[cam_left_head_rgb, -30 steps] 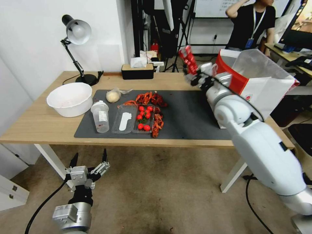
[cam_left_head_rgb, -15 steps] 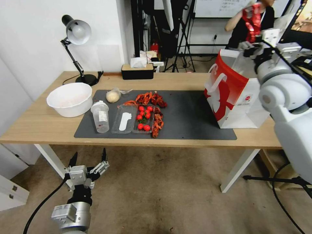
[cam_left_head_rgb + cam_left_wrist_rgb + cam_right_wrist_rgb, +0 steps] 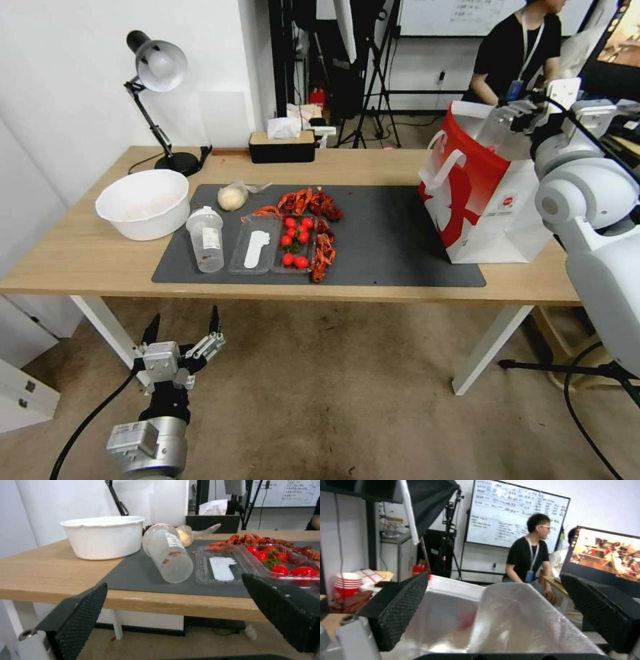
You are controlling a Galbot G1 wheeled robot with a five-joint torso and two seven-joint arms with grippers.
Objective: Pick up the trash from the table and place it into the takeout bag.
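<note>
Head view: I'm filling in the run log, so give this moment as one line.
right hand: open, over takeout bag mouth | left hand: open, parked below table edge | on mat: bottle, bagged bun

No lettering reads clearly: the takeout bag (image 3: 480, 200) bears a small red logo, the clear bottle (image 3: 207, 239) a label, the whiteboard (image 3: 516, 512) handwriting, all too small to make out
</note>
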